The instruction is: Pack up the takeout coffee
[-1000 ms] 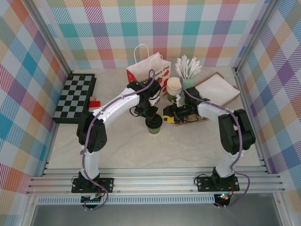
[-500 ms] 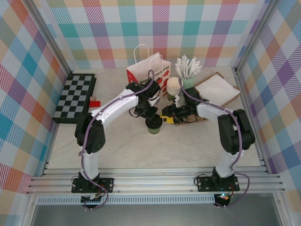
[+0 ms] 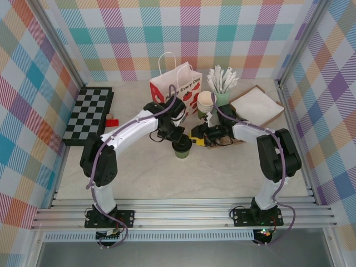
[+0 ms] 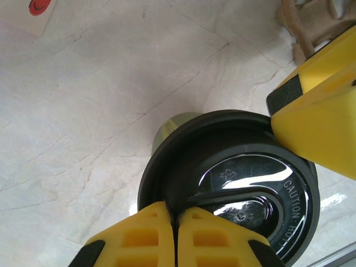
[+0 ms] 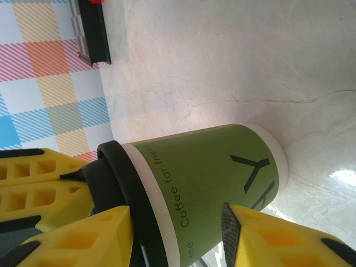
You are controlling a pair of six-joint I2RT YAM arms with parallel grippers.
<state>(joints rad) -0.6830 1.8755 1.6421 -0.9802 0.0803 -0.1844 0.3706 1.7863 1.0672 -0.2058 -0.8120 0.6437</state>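
While the left gripper (image 3: 177, 139) hung over it, fingers pressed together at the lid's rim, the takeout coffee (image 3: 182, 150) stood upright on the marble table (image 3: 167, 178). It was an olive-green paper cup with white rims, dark lettering and a glossy black lid (image 4: 245, 189). The right gripper (image 3: 194, 141) was at its right side, fingers spread; contact unclear. The brown cardboard carrier (image 3: 229, 140) lay just right of it.

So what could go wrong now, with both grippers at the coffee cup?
1. The left gripper, shut, sits at the rim of the lid; a sideways push could tip the cup or loosen the lid.
2. The right gripper stands open beside the cup, very close to the left fingers; closing or lifting now could make them collide.
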